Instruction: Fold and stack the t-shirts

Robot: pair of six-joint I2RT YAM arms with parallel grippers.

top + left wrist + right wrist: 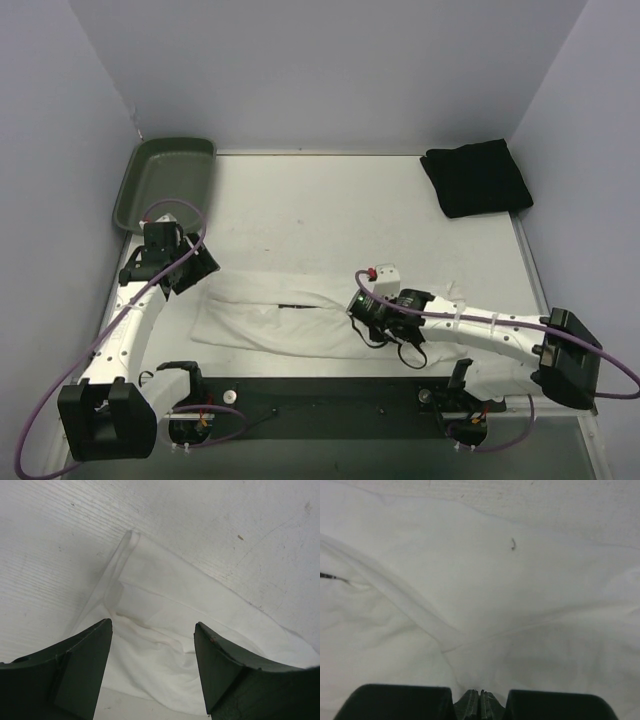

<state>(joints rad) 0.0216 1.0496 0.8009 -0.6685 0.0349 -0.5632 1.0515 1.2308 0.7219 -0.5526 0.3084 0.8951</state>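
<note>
The white t-shirt [270, 322] lies as a long, partly folded strip across the near middle of the table. Its sleeve end shows in the left wrist view [165, 605]. My left gripper [192, 272] hovers over that left end, open, with nothing between its dark fingers [153, 625]. My right gripper [358, 312] is down on the strip's right part. Its jaws [481, 696] are shut tight, and creases in the white cloth [495, 595] run into them. The black t-shirt [476, 178] sits folded at the far right corner.
A dark green tray [165, 180] leans at the far left corner against the wall. Grey walls close in the table on three sides. A black rail with the arm bases [330, 400] runs along the near edge.
</note>
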